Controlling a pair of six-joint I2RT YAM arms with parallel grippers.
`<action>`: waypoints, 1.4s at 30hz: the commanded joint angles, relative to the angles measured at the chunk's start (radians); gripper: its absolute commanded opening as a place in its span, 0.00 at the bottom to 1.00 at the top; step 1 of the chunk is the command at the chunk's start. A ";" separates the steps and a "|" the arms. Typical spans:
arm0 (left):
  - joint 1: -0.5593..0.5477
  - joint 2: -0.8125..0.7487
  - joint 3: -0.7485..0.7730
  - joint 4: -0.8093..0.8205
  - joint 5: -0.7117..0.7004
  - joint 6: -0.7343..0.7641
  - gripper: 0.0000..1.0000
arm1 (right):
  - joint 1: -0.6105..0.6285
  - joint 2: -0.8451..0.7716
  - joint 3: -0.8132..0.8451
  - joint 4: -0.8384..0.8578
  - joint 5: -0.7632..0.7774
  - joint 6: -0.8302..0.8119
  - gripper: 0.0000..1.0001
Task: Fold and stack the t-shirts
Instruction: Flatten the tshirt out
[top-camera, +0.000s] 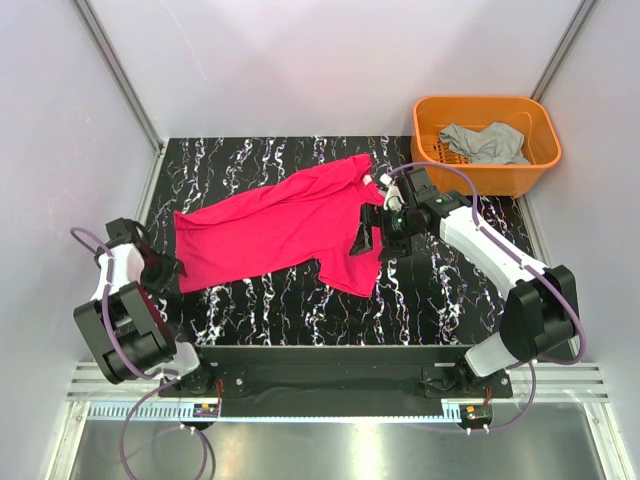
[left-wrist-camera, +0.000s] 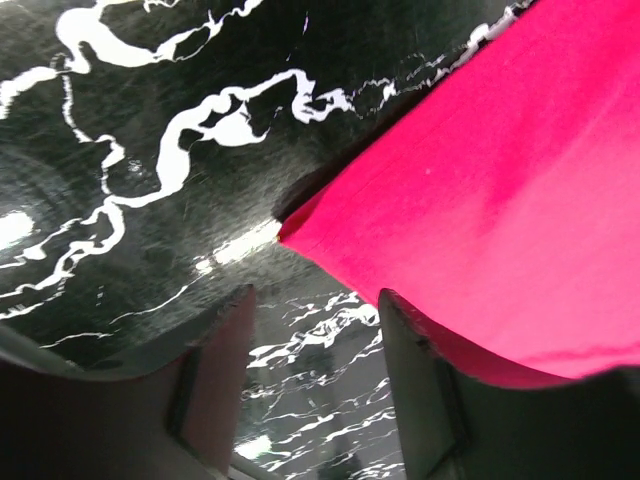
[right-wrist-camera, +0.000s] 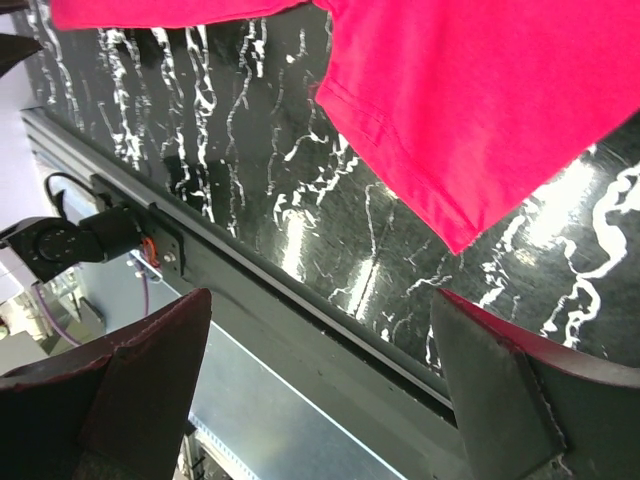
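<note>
Folding begun, I judge — the crimson cotton t-shirt (top-camera: 280, 225) lies partly folded on the black marbled table (top-camera: 430, 300), a grey t-shirt (top-camera: 487, 142) waits in the orange plastic basket (top-camera: 480, 101) — left tool (left-wrist-camera: 315, 300) and right tool (right-wrist-camera: 322, 300) both released, empty

A shirt (top-camera: 285, 225) lies partly folded across the middle of the table (top-camera: 430, 300), a basket (top-camera: 500, 180) at the far right corner holds a second shirt (top-camera: 488, 142), the left gripper (top-camera: 168, 268) sits just beside the partly folded shirt's left edge, and the right gripper (top-camera: 368, 232) is over its right side.
</note>
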 joint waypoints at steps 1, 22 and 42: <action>0.004 0.034 0.035 0.020 0.040 -0.044 0.52 | -0.004 -0.021 0.003 0.074 -0.047 0.014 0.97; 0.004 0.098 -0.006 0.031 -0.033 -0.155 0.41 | -0.032 -0.011 -0.021 0.085 -0.037 0.014 0.97; 0.008 0.181 -0.033 0.112 -0.044 -0.143 0.25 | -0.033 -0.075 -0.142 0.086 0.091 0.192 0.95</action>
